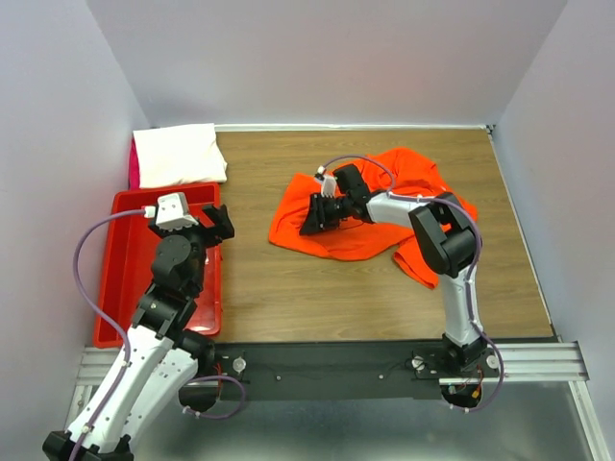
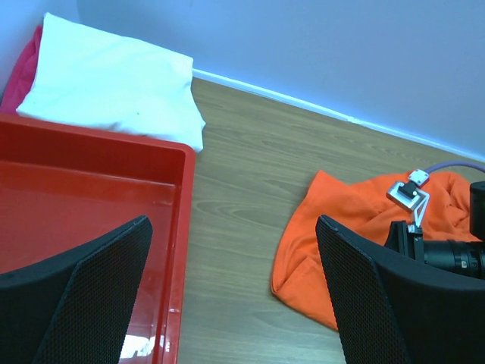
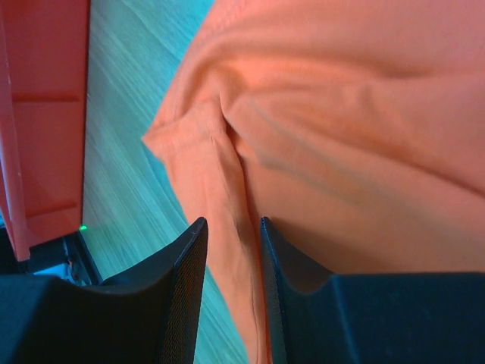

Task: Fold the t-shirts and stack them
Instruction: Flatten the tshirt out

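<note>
- Right wrist view: the right gripper (image 3: 231, 227) has its two dark fingers (image 3: 178, 296) drawn close together, with a raised ridge of the orange-red t-shirt (image 3: 341, 114) in the narrow gap between them, not yet pinched.
- The cloth around the ridge is wrinkled. A hemmed corner points toward the red bin (image 3: 42, 114), and bare table shows between the two.
- Top view: the orange-red t-shirt lies crumpled and unfolded on the wooden table (image 1: 288, 288), right of centre. The right arm reaches over it, so that the gripper sits at the shirt's left part.
- Part of the shirt runs under the right arm's elbow, toward the near right.
- The left gripper (image 2: 233, 224) is spread wide with nothing between its fingers. It hangs over the right-hand rim of the red bin, apart from the cloth.
- The white t-shirt (image 1: 178, 154) lies folded flat at the far left corner, just beyond the bin's far wall.
- A pink t-shirt (image 1: 134, 165) shows only as a strip along the white one's left edge. How it is folded cannot be told.
</note>
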Controlling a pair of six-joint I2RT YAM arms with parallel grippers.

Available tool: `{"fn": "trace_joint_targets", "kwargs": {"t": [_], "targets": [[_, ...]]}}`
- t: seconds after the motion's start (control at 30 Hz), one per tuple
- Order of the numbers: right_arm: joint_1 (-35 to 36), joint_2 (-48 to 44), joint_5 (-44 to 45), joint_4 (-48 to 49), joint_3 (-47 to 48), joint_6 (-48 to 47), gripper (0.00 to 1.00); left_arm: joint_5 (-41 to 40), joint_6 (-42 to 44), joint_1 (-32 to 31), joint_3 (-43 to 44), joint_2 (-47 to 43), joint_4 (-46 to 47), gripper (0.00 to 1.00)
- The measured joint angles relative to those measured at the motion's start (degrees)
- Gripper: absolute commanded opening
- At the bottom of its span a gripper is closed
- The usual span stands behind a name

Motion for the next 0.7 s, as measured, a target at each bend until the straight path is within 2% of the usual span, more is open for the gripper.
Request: {"fn": "trace_joint_targets", "kwargs": {"t": [0.1, 0.27, 0.37, 0.57, 0.7], "targets": [[0.1, 0.8, -0.1, 0.4, 1.1, 0.3, 0.41, 0.0, 0.5, 0.0, 0.0, 1.7, 0.3, 0.96], [0.3, 1.8, -0.7, 0.7, 2.1, 0.7, 0.24, 0.0, 0.8, 0.0, 0.1, 2.9, 0.3, 0.96], [0.7, 2.2, -1.0, 0.7, 2.2, 0.9, 0.20, 0.0, 0.9, 0.0, 0.1, 2.9, 0.4, 0.96], [1.1, 2.2, -1.5, 0.7, 2.2, 0.7, 0.07, 0.0, 1.0, 0.0, 0.1, 2.9, 0.6, 0.96], [1.2, 2.2, -1.6, 0.7, 2.2, 0.7, 0.06, 0.0, 1.0, 0.0, 0.1, 2.9, 0.6, 0.96]]}}
